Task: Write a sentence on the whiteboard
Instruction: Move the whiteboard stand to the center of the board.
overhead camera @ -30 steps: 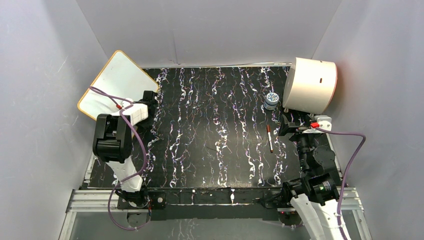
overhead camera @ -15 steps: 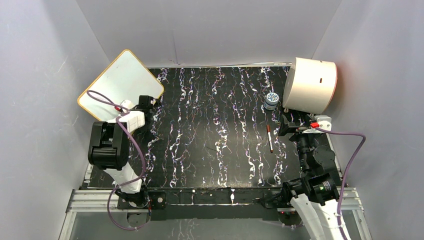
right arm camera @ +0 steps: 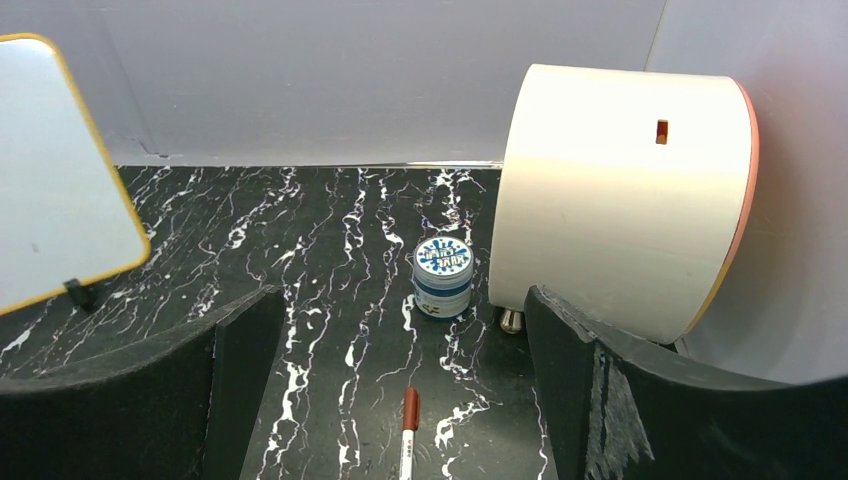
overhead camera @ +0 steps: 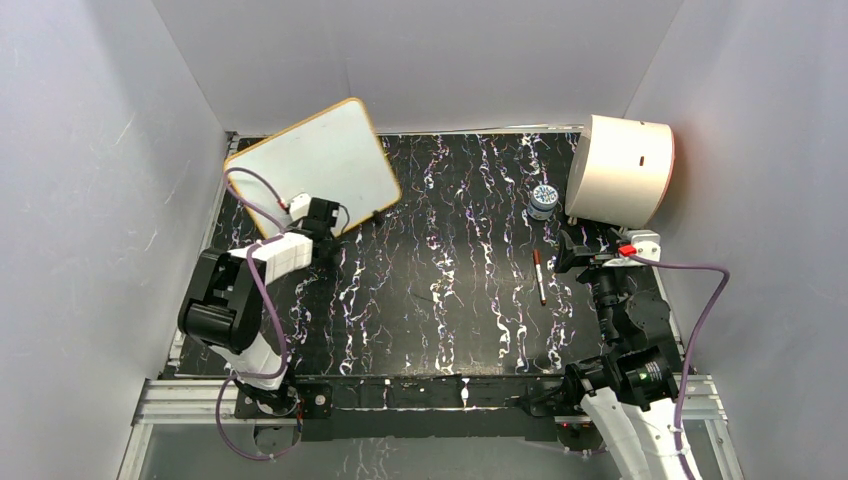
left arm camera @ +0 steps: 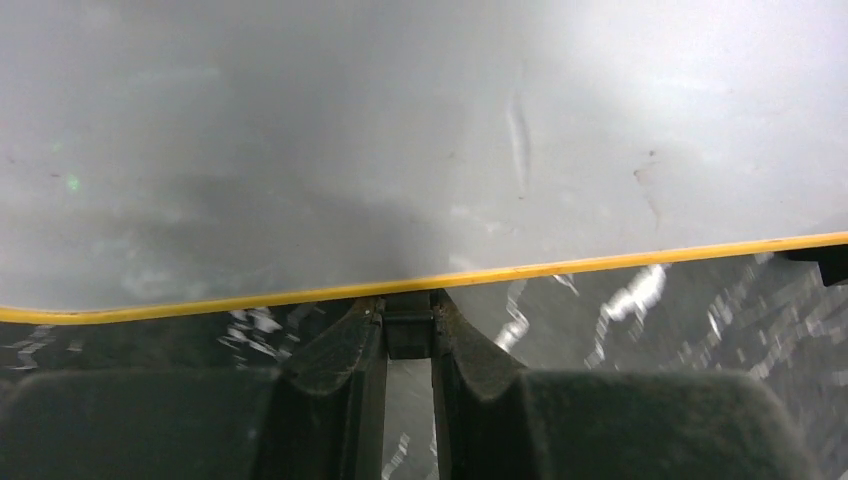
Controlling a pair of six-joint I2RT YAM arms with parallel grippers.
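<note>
The whiteboard (overhead camera: pixel 315 160), white with an orange-yellow rim, is held tilted above the mat's back left. My left gripper (overhead camera: pixel 324 216) is shut on a small black tab at its near edge. In the left wrist view the board (left arm camera: pixel 400 130) fills the top, and the gripper (left arm camera: pixel 408 318) pinches the tab just under the rim. The board's face is blank; no sentence shows on it. My right gripper (overhead camera: pixel 566 250) is open and empty at the right, just right of a red-capped marker (overhead camera: pixel 539 277) lying on the mat. In the right wrist view the marker (right arm camera: pixel 409 430) lies between the open fingers.
A cream half-cylinder drum (overhead camera: pixel 622 170) stands at the back right, with a small blue-and-white jar (overhead camera: pixel 542 201) beside it. The black marbled mat (overhead camera: pixel 440 260) covers the table. Grey walls close in the left, back and right sides.
My left arm has swung the whiteboard right, from the left wall to over the mat's back left corner, turning it. The right arm and marker have not moved.
</note>
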